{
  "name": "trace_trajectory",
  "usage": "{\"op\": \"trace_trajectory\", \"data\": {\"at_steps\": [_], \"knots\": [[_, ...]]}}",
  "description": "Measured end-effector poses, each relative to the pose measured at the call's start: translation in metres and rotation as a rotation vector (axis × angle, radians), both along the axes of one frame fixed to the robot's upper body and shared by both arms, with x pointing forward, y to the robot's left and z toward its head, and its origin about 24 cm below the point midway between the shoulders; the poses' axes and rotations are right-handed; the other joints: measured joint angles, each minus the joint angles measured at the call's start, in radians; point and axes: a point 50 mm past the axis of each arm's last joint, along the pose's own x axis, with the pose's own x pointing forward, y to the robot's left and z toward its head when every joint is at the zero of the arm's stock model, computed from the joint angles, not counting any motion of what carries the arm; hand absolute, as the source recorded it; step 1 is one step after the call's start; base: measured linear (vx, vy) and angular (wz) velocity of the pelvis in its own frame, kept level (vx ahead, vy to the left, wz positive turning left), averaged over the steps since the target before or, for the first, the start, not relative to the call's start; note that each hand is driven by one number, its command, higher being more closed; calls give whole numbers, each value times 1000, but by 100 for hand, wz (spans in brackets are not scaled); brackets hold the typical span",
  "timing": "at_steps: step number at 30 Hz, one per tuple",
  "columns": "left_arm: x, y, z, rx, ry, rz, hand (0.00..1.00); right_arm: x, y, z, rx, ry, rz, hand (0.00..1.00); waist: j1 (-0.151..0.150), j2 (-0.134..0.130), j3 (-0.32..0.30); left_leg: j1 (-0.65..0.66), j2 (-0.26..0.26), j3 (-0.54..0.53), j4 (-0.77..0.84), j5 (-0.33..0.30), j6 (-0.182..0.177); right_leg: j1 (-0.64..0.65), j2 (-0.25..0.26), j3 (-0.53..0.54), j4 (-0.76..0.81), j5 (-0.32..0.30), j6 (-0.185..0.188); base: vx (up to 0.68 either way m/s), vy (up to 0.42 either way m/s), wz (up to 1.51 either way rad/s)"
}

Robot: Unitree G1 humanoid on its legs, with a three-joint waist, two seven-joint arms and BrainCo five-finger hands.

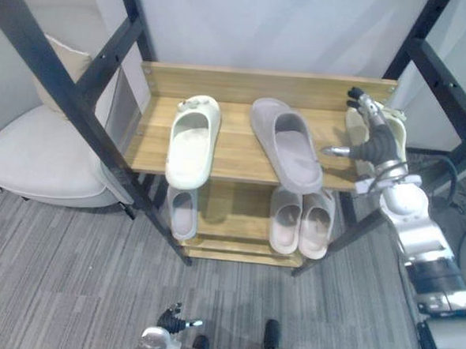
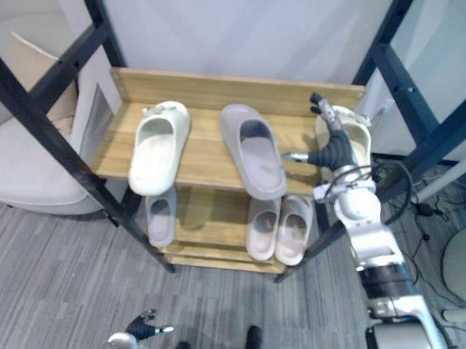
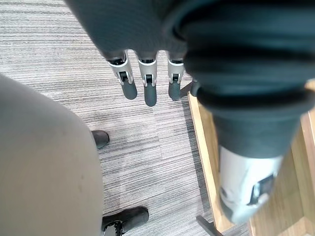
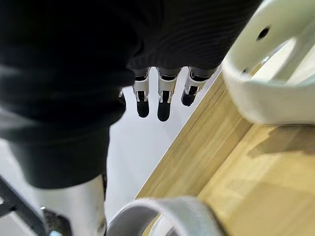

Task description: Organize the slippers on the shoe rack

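The wooden shoe rack [image 1: 246,87] has two shelves. On the top shelf lie a cream slipper [image 1: 193,140] at the left, a grey slipper [image 1: 286,144] in the middle and a second cream slipper [image 2: 360,139] at the right end. My right hand [image 1: 375,140] hovers open over that right-end slipper, fingers [image 4: 158,96] straight and thumb stretched toward the grey one; the cream slipper's strap [image 4: 275,73] lies beside them. On the lower shelf sit a single grey slipper [image 1: 182,212] and a pale pink pair [image 1: 301,220]. My left hand [image 1: 172,323] hangs open low in front of the rack, fingers [image 3: 145,83] straight above the carpet.
Slanted black frame posts [image 1: 64,93] cross in front of the rack's left side, and others stand at its right [image 1: 445,73]. A beige cushioned chair [image 1: 36,154] stands to the left. A white wall backs the rack. Grey carpet [image 1: 68,275] lies in front.
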Motion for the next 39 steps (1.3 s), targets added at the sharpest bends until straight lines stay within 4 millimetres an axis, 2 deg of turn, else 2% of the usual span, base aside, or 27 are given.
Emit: {"op": "trace_trajectory", "data": {"at_steps": [6,14,20,21,24,35,39], "knots": [[6,5,3,5,-35,9,0,16,2,1,-34,44,-16,0,16,-23,17,-14,-1,-4,-1,3,0,-5,0,-4,0,1,-2,-34,-3,3],[11,5,5,-2,-55,19,0,34,4,4,-135,120,-29,0,36,-21,33,-28,-1,-7,2,3,0,-22,0,-7,0,1,-2,11,1,2],[17,5,7,-6,-74,25,0,45,12,21,-187,108,-25,0,52,-23,60,-30,-2,-13,1,3,0,-21,-1,-12,0,2,-3,-5,0,1],[18,5,8,-10,-79,32,0,46,16,26,-220,95,-18,100,53,-23,69,-31,-2,-17,1,3,0,-21,-1,-13,0,2,-3,0,0,0],[20,5,9,-11,-92,31,0,48,17,32,-242,84,-26,100,54,-22,79,-33,-1,-26,1,4,-1,-21,0,-20,0,2,-3,-10,-2,4],[21,5,10,-11,-100,32,0,47,9,35,-192,54,-49,100,61,-22,82,-29,-1,-29,1,4,-1,-15,0,-23,0,-2,-5,-2,0,1],[21,7,10,-11,-99,50,0,37,3,24,-138,49,-42,100,62,-23,82,-15,2,-29,-1,3,-1,3,1,-26,0,-12,-8,2,-1,6]]}}
